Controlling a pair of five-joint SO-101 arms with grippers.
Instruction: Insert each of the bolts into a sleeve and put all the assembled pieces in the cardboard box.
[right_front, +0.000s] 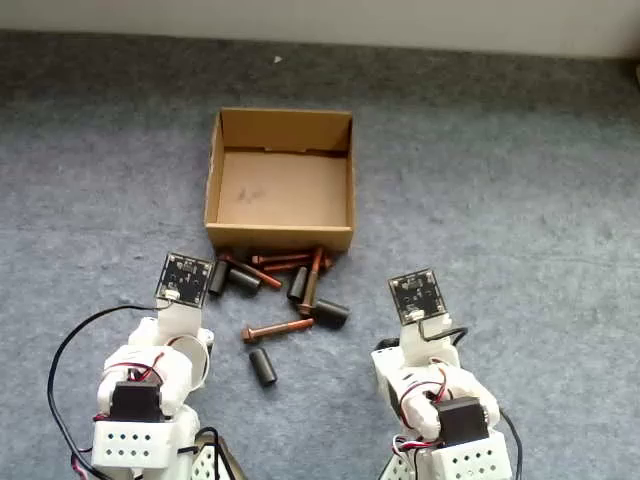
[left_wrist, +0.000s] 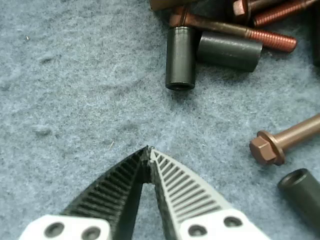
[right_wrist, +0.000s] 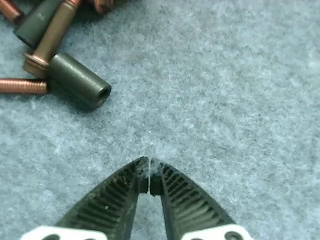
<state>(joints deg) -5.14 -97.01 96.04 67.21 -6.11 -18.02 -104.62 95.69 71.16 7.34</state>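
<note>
A: Both arms sit low at the near edge of the carpet (right_front: 500, 200), and neither has anything in hand. The left gripper (left_wrist: 148, 152) has its ribbed jaws pressed tip to tip, empty. The right gripper (right_wrist: 149, 165) is the same, closed on nothing.

B: And the parts?

A: The cardboard box (right_front: 213, 180) lies open beyond the arms, its floor bare. The bolts (right_front: 285, 262) and sleeves (right_front: 244, 279) are heaped against its near wall. Two pieces lie apart from the heap: a lone bolt (right_front: 278, 328) and, nearer the arms, a lone sleeve (right_front: 262, 366).

B: How do you expect them to handle?

A: They look like solid metal, so I'd call them stiff and dense for their size, with no fear of crushing. Roundness is the trouble. The dark sleeves look smooth, so one probably rolls on this nappy surface and may slip between the jaws. I'd close across the middle of the barrel and leave the bore free.

B: And a bolt?

A: Take it on the shank close under the flanged hex head. The thread would give more bite, but that end has to enter the bore, so it should stay clear.

B: Anything handy for the right side?

A: Yes, the end sleeve (right_wrist: 80, 80) lies near that gripper, mouth turned roughly towards it, with a bolt head touching its far end.
</note>
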